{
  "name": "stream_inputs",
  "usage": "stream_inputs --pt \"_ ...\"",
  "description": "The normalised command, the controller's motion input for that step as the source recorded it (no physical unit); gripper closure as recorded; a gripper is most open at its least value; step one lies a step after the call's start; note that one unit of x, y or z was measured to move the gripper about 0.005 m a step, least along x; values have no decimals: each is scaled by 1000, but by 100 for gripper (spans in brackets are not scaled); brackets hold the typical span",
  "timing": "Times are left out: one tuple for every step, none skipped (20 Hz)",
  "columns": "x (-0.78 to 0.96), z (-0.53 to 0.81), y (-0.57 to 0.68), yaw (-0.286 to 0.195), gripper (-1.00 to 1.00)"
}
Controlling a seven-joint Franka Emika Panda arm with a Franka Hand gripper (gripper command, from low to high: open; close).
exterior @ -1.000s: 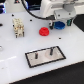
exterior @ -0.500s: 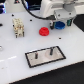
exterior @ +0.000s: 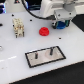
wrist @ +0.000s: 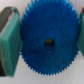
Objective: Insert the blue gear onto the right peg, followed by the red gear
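Slippage is the first thing we worry about: in the wrist view the gripper [wrist: 46, 44] pinches the blue gear [wrist: 47, 42] by its toothed rim, one teal finger [wrist: 10, 42] on each side, and teeth give little flat surface to bear on. If the disc tilts between the pads, its small central hole will not meet the pin squarely.

In the exterior view we see the gripper [exterior: 60, 22] holding the blue gear [exterior: 60, 25] on the bench [exterior: 15, 55], toward its far edge, well apart from the grey black-rimmed plate [exterior: 46, 55] near the front edge. We judge the carry to the right peg [exterior: 50, 50] is not yet done. The two pegs stand close together and look alike, so a small lateral error could land the gear on the other peg [exterior: 36, 54] or jam it on a pin top.

The red gear [exterior: 44, 31] lies on the bench between gripper and plate; a low carry could knock it.
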Motion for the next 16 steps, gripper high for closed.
stream_inputs --pt "352 543 -119 0 100" --pt "343 620 -124 0 100" --pt "352 625 -134 0 100" --pt "425 617 -171 0 100" --pt "473 594 -208 0 100" --pt "502 610 -188 0 100" --pt "562 591 -241 0 100" --pt "587 520 -241 0 100" --pt "621 556 -218 0 100" --pt "616 552 -268 0 100" --pt "622 554 -281 0 100" --pt "640 570 -275 0 100" --pt "665 572 -280 0 100" --pt "694 533 -327 0 100" --pt "707 540 -269 0 100" --pt "693 522 -303 0 100"
